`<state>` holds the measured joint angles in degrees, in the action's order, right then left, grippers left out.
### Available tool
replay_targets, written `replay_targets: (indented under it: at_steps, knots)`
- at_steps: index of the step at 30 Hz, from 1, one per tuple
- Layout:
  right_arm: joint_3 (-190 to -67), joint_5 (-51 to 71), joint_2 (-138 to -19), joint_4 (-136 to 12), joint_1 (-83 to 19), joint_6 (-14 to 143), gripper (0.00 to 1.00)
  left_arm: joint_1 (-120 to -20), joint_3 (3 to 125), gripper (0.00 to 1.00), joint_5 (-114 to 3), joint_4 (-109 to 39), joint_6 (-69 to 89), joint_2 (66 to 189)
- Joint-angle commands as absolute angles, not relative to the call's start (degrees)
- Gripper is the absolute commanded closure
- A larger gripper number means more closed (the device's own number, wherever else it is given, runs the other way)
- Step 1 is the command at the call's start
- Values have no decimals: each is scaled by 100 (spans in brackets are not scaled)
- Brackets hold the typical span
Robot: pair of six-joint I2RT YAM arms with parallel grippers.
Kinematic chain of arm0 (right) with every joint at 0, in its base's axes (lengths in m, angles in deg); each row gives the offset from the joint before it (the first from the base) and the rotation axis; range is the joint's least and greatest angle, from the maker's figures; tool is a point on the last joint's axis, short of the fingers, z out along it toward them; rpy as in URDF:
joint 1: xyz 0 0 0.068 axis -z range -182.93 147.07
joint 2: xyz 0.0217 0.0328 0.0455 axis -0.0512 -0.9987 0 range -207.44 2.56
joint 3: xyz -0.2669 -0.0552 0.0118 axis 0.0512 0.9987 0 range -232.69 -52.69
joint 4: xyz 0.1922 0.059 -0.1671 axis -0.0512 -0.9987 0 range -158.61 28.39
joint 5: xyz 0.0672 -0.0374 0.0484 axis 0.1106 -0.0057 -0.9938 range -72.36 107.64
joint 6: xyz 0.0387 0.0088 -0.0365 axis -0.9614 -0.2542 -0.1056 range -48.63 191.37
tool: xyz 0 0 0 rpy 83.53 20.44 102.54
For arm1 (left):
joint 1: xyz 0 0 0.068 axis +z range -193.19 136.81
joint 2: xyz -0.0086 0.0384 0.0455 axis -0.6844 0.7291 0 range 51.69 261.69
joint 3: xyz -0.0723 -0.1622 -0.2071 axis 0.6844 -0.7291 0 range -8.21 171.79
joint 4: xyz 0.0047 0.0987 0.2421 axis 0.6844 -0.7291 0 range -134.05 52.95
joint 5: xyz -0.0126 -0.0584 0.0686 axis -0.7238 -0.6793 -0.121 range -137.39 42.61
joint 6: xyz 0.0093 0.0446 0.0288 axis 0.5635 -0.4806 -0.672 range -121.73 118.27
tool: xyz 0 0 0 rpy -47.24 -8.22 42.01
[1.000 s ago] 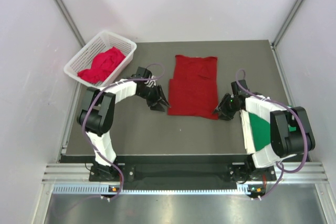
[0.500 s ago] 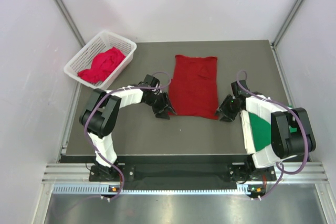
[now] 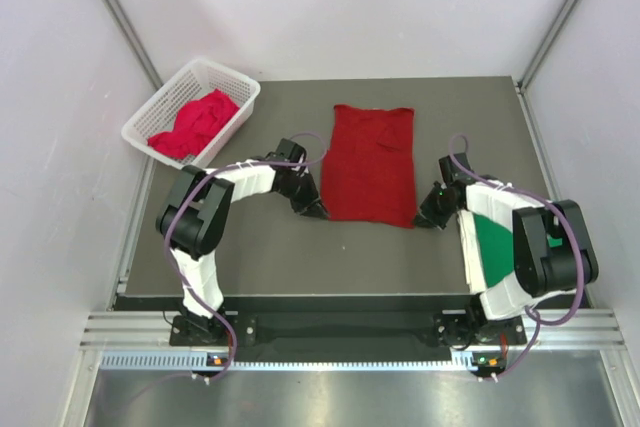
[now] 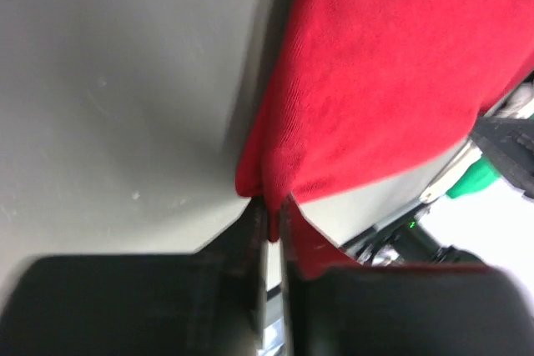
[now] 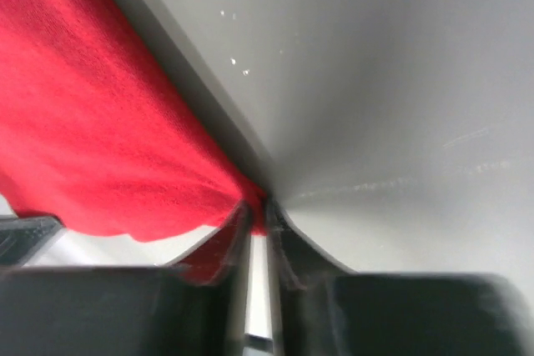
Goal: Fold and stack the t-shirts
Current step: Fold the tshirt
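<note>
A white basket [image 3: 158, 119] sits at the far left corner of the bench [image 3: 250, 247], partly overhanging the left edge. A crumpled red shirt [image 3: 195, 125] is bundled inside it; its folds hide how it lies.

The left gripper [image 3: 312, 209] is low at the near left corner of the flat red shirt [image 3: 372, 162], which lies in the middle of the bench, folded to a narrow rectangle. In the left wrist view the gripper [image 4: 269, 221] has its fingers pinched together on a small peak of the shirt's [image 4: 392, 64] edge, lifted off the bench [image 4: 108, 81].

The right gripper [image 3: 428, 215] is at the near right corner. The right wrist view shows this gripper [image 5: 257, 214] clamped on the shirt [image 5: 92, 139] hem, almost at the bench [image 5: 375, 81] surface. Both views are blurred near the fingers, and the shirt is cut off at the frame edges.
</note>
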<state>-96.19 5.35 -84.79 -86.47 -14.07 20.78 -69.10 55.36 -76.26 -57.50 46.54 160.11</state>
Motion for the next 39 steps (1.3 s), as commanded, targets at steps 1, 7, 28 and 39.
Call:
replay_targets:
  at_steps: [1, 7, 28, 39]
  knots:
    - [-9707, 402, -8735, -8735, -1340, 2399, 100, -6885, 5893, 98, -7403, -6033, 4372, 16137]
    - [-9672, 858, -8560, -9403, -1181, 3190, 100, -6876, 6157, 100, -6534, -7350, 3898, 16041]
    - [-9653, 1316, -7672, -10010, -1339, 3902, 60, -6859, 6894, 64, -7499, -7353, 3809, 15978]
    - [-10902, -97, -8706, -8422, -917, 4999, 55, -6287, 8916, 64, -8334, -5473, 3642, 17525]
